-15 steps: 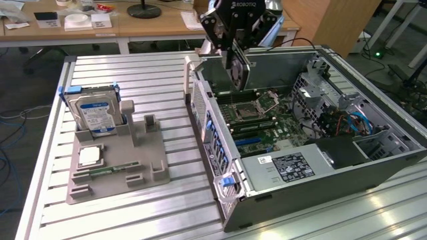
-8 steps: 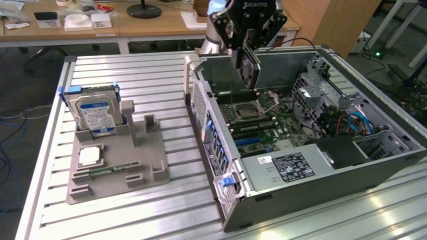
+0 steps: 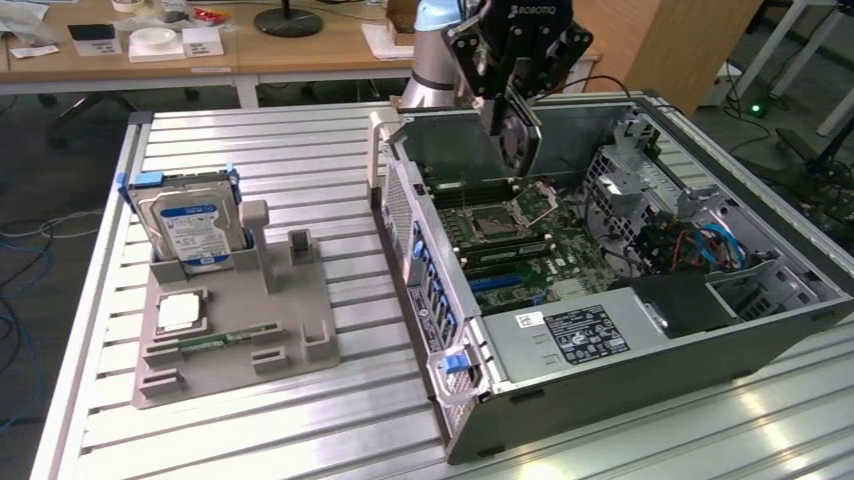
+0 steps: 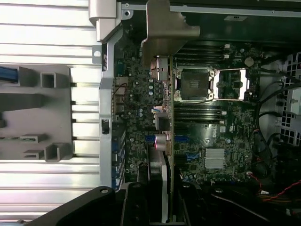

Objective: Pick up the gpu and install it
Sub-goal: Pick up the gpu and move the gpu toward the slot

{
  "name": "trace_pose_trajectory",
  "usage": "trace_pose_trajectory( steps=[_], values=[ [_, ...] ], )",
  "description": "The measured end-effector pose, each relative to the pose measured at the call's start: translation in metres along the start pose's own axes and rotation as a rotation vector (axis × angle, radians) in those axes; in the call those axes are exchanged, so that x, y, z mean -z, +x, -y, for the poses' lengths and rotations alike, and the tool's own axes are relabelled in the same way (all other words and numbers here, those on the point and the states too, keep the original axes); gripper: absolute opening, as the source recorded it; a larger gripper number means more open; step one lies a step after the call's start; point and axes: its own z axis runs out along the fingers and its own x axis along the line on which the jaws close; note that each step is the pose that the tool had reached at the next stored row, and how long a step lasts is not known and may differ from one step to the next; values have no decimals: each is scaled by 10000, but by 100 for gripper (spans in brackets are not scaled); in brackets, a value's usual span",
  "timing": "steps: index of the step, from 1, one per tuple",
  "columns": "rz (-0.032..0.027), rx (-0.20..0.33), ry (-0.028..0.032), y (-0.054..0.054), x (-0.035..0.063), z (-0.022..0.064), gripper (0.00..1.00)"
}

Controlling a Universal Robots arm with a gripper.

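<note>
The gpu (image 3: 514,138) hangs upright in my gripper (image 3: 513,100), above the back of the open computer case (image 3: 667,350) and over its motherboard (image 3: 514,245). In the wrist view the gpu (image 4: 168,141) shows edge-on, running away from the camera, with its pale metal bracket (image 4: 164,33) at the far end. The card lies over the motherboard (image 4: 221,136) beside the CPU socket (image 4: 195,84). The gripper (image 4: 162,209) is shut on the card, with one dark finger (image 4: 136,207) on each side of it.
A grey parts holder (image 3: 240,330) stands on the slatted table (image 3: 294,150) at the exterior view's left. It carries a hard drive (image 3: 194,225), a memory stick (image 3: 220,340) and a small square chip (image 3: 180,312). Drive cages and cables (image 3: 694,245) crowd the case's right side.
</note>
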Motion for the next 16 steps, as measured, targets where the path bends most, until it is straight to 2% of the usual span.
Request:
trace_pose_trajectory(
  steps=[16],
  values=[
    [0,0,0,-396,-12,1,28]
  ],
)
